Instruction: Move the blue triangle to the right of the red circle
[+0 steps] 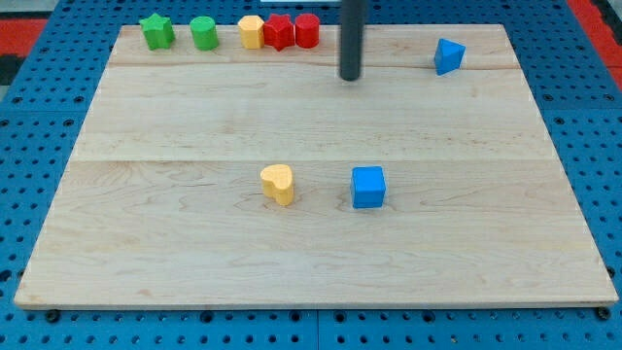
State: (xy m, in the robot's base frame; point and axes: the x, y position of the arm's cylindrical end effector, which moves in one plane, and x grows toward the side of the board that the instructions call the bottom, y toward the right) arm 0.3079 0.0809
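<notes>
The blue triangle (448, 55) sits near the top right of the wooden board (194, 126). The red circle (307, 30) stands at the top edge, last on the right in a row of blocks. My tip (350, 77) rests on the board below and just right of the red circle. The blue triangle is apart from the tip, well to its right and slightly higher in the view. The tip touches no block.
The top row, left to right: a green star (156, 31), a green circle (203, 33), a yellow block (252, 31), a red star-like block (278, 32). A yellow heart (278, 184) and a blue cube (368, 187) sit mid-board.
</notes>
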